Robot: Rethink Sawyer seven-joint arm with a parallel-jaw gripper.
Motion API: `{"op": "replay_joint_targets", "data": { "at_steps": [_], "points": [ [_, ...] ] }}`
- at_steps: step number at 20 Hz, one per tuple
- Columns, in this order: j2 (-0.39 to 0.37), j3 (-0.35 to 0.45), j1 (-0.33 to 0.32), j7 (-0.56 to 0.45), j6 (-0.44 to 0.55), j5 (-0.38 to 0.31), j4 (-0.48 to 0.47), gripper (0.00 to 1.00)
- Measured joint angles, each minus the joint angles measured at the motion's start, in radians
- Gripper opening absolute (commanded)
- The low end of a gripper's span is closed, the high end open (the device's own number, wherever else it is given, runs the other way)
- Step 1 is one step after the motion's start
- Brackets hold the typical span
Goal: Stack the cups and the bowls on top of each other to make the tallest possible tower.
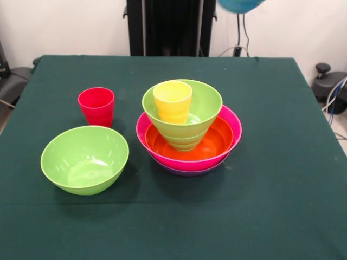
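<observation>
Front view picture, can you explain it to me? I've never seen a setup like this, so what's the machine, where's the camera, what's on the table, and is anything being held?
There is one picture, taken from across a table with a dark green cloth, facing a robot arm's black pedestal by the far edge. Of the arm itself, only a blurred sky blue shape shows at the top edge, perhaps something it is carrying; the gripper is not visible.

On the cloth stands a small tower: a purple bowl lowest, then a pink bowl, an orange bowl, a green bowl, and a yellow cup inside it. Standing apart are a red cup and another green bowl.
</observation>
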Motion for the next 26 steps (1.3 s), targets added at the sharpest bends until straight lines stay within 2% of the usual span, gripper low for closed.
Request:
{"op": "replay_joint_targets", "data": {
  "at_steps": [7,19,26],
  "points": [
    [-0.009,0.087,-0.104,0.000,-0.015,-0.083,0.071,0.00],
    [-0.016,0.206,-0.173,0.000,-0.015,-0.173,0.115,0.00],
    [-0.019,0.292,-0.267,0.000,-0.015,-0.217,0.145,0.00]
  ]
}}
